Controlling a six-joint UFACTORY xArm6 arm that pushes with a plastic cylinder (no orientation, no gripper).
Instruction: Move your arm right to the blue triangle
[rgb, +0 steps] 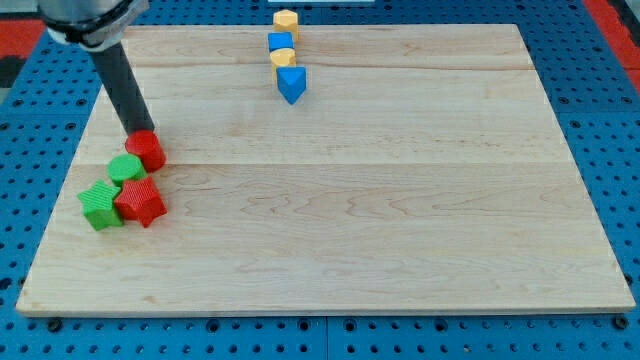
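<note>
The arm's tip (139, 133) touches the red cylinder (147, 150) at the desk's (400, 220) left; the blue triangle (291, 84) lies well apart, toward the view's upper right. No gripper exists.

My tip (138, 133) ends hidden just behind the red cylinder (146, 150); the rod's top is cut off above it.

Blue triangle (291, 84), pale wood board (400, 200), blue pegboard (30, 110) around.
</note>
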